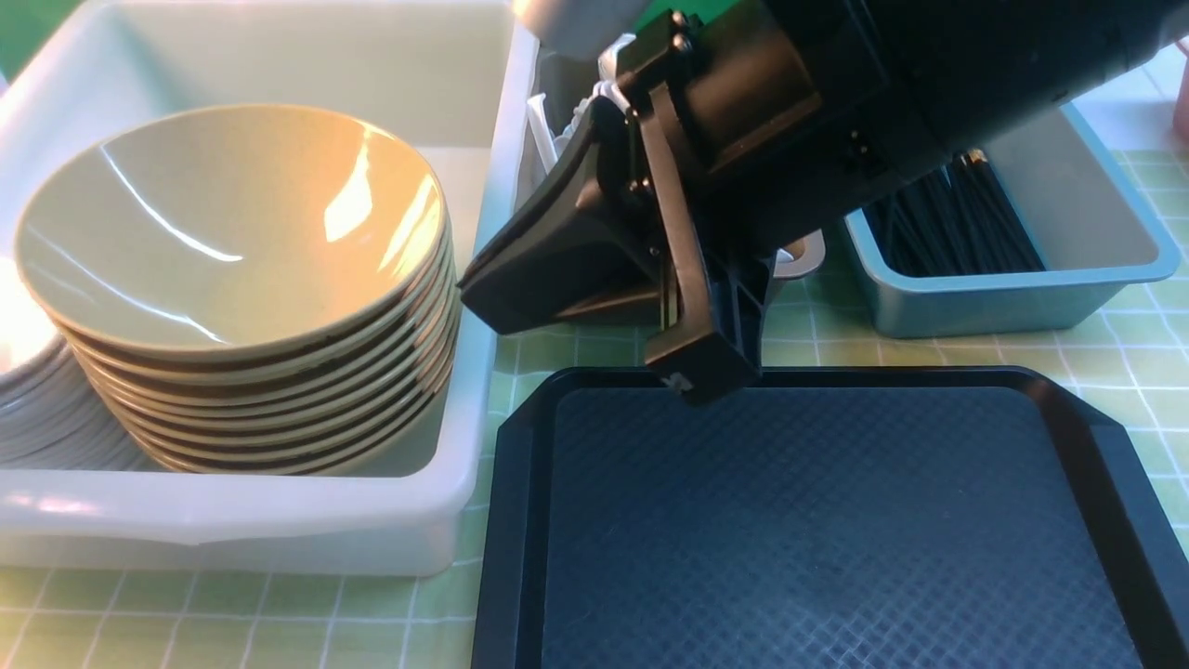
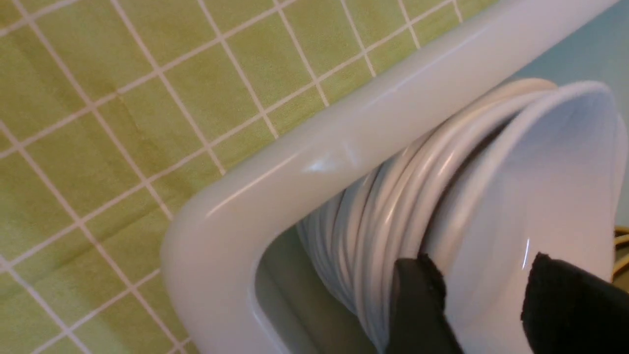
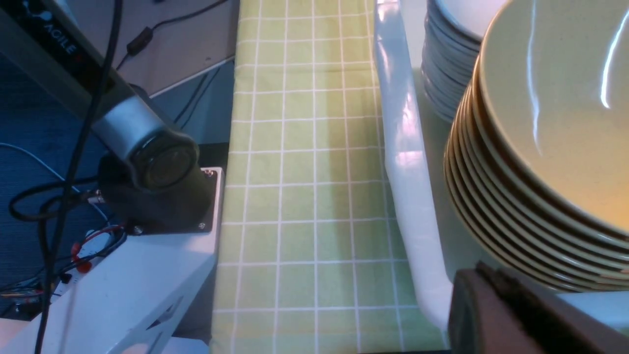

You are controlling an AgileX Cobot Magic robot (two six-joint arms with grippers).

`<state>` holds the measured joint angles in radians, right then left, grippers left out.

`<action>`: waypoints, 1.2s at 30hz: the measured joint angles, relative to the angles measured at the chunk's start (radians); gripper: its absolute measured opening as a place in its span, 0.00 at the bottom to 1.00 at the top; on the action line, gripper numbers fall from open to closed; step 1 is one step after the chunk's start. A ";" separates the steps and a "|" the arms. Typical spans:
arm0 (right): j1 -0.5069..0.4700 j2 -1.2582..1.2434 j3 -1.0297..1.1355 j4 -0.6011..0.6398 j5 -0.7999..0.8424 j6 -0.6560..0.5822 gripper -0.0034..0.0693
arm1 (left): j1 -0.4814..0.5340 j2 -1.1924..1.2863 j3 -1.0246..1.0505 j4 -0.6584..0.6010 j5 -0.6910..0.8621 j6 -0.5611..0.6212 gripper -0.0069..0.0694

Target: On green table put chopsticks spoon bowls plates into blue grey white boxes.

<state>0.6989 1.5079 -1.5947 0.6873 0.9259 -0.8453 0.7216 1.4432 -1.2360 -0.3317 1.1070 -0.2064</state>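
**Left gripper letting a plate go onto the stack in the white box**

The left gripper [image 2: 484, 295] stands part open, its dark fingers [image 2: 417, 300] straddling the rim of the top plate [image 2: 535, 177] without clearly pinching it; I cannot tell whether any contact remains. To finish well, I judge it should open wider, then lift straight off so the rim is not dragged. The plates [image 1: 37, 409] lean in a tilted stack at the near left corner of the white box [image 2: 275, 172], faces tipped up and rightward toward the bowls [image 1: 241, 279]. The right gripper [image 1: 692, 372] is shut and empty over the black tray's [image 1: 836, 520] far edge. The chopsticks [image 1: 957, 223] lie in the blue box [image 1: 1012, 302], long axes running near-to-far.
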 joint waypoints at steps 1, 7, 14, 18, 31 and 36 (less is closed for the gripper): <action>0.000 0.000 0.000 0.000 0.000 0.000 0.08 | -0.003 0.000 0.000 0.003 0.001 0.000 0.50; 0.000 -0.019 0.000 -0.141 0.001 0.102 0.08 | -0.085 -0.035 -0.018 0.201 0.048 -0.022 0.85; -0.120 -0.092 0.011 -0.431 0.012 0.420 0.08 | -0.352 -0.149 -0.107 0.206 0.079 0.117 0.94; -0.248 -0.179 0.104 -0.458 -0.028 0.520 0.09 | -0.592 -0.233 -0.104 0.129 0.054 0.230 0.84; -0.422 -0.860 0.883 -0.461 -0.505 0.499 0.11 | -0.939 -0.769 0.316 0.094 -0.129 0.261 0.09; -0.422 -1.213 1.170 -0.459 -0.664 0.507 0.11 | -0.940 -1.040 0.552 -0.039 -0.212 0.238 0.09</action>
<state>0.2765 0.2948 -0.4248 0.2284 0.2616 -0.3385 -0.2189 0.4029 -0.6838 -0.3704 0.8949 0.0319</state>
